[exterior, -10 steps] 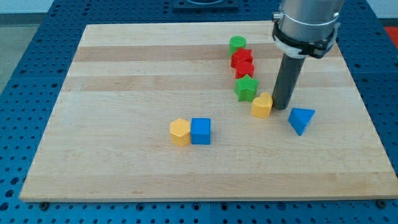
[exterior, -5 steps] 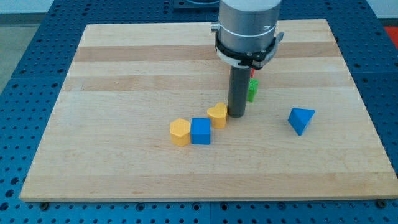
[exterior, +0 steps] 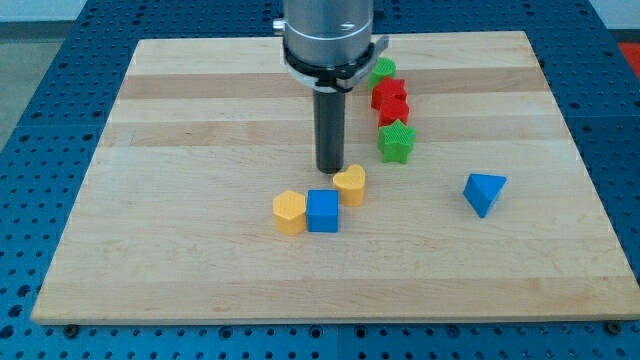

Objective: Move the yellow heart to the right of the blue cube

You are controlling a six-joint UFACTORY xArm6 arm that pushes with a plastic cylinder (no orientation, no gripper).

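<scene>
Wooden table (exterior: pixel 200 120) lying on blue pegboard; no fingers on this rig, so no grasp state. My tip (exterior: pixel 330 170) sitting at 11 o'clock of the yellow heart (exterior: pixel 350 185), which is touching the blue cube (exterior: pixel 323 211) at its 1 o'clock. Judging a short push toward 6 o'clock is needed.

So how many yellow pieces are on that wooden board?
2. The yellow heart sits at the blue cube's upper right corner, just below the rod's tip. The other yellow block sits against the cube's left side. None seems hidden.
</scene>
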